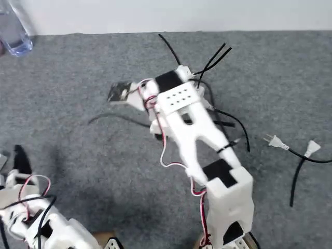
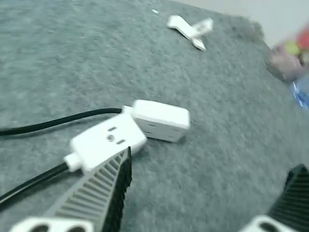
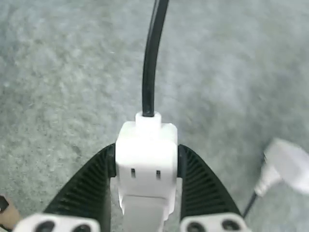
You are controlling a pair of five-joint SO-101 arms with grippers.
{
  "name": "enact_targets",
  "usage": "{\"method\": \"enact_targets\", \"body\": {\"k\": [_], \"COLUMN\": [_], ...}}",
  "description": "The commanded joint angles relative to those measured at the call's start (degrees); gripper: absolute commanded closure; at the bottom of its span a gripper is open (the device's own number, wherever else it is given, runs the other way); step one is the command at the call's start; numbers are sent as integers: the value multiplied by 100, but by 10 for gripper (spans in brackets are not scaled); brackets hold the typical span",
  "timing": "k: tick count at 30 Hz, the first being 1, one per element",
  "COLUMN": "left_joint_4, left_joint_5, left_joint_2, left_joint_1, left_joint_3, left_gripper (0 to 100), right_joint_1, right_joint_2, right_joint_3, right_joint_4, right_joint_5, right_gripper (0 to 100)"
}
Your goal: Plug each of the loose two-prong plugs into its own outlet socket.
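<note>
**Inspector:** What is the condition of the right gripper (image 3: pixel 146 155)?

**Examiner:** It is clenched on the held socket (image 3: pixel 145 140), with one finger pressed to each flank. The socket's long axis runs in line with the fingers. Its cord (image 3: pixel 150 58) leads straight away from the wrist, and both slots face the wrist camera.

**Inspector:** Which plug is nearest to the held socket?

**Examiner:** One loose plug (image 3: pixel 285 166) lies on the carpet near the held socket. It is off to one flank and not touching it. I cannot tell which way its prongs point.

**Inspector:** And the left gripper (image 2: pixel 211 164)?

**Examiner:** It is released, with the fingers spread wide. A second socket (image 2: pixel 107 140) sits just beside one finger, touching a white block (image 2: pixel 161 120). A small white forked piece lies well apart from it, across the carpet.

**Inspector:** Your finding?

**Examiner:** The right arm is nearer the loose plug but is occupied. In my judgement the free left arm would have to bring the plug in square to the held socket's slotted face, prongs first.
</note>
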Motion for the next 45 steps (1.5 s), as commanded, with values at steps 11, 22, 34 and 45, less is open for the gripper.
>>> {"method": "enact_targets", "body": {"k": [11,22,34,45], "left_joint_4": [-229,-220,-220,-220], "left_joint_5": [-967,-967,-967,-967], "left_joint_2": [-53,-53,-53,-53], "left_joint_1": [1284,1530,1530,1530], "left_joint_3": [-40,-40,-40,-40], "left_gripper": [541,541,541,541], "right_joint_1": [1253,1525,1323,1385], "right_joint_2": [-875,154,409,1024], "right_joint_3": [-290,-325,-554,-563], "right_joint_4": [-769,-2229,-2809,-3618], "right_joint_5": [-1626,-2048,-1538,-1538], "right_gripper": [991,991,991,991]}}
